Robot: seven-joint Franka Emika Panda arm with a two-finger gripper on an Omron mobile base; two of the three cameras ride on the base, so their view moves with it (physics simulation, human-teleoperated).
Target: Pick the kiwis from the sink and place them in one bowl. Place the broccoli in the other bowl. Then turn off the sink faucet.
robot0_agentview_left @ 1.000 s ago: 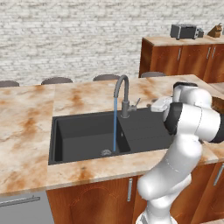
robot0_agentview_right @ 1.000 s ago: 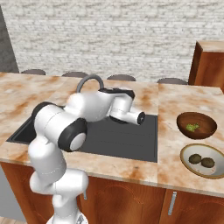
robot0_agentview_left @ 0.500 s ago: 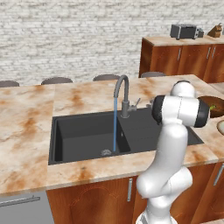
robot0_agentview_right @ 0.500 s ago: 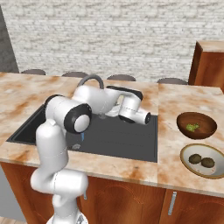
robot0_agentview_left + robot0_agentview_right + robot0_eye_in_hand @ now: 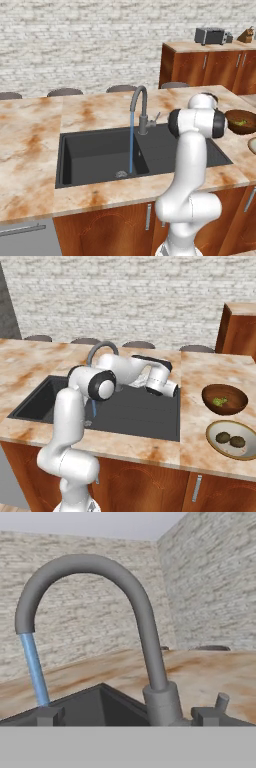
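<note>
You've got two base cams behind the arm, L & R, both looking fwd and down at the sink faucet (image 5: 139, 107) (image 5: 102, 351) from mid range; they share it and the basin. Hand cam sits close, level w/ the faucet (image 5: 125, 612), facing the brick wall beyond.

A rendered home kitchen. An orange-veined marble counter (image 5: 35, 145) runs across the room and holds a dark, matte sink (image 5: 100, 155) with a drainboard, fed by a grey gooseneck faucet (image 5: 140, 107) whose water is running in a thin blue stream. Wooden cabinet doors with metal handles (image 5: 197, 488) sit below the counter (reddish-brown, like the taller cabinets (image 5: 210, 67) by the whitewashed brick wall (image 5: 125, 296)). On those stands what looks like a toaster (image 5: 212, 36). Round stool seats (image 5: 65, 92) line the counter's far side, and two bowls (image 5: 225, 398) of food rest on it.
</note>
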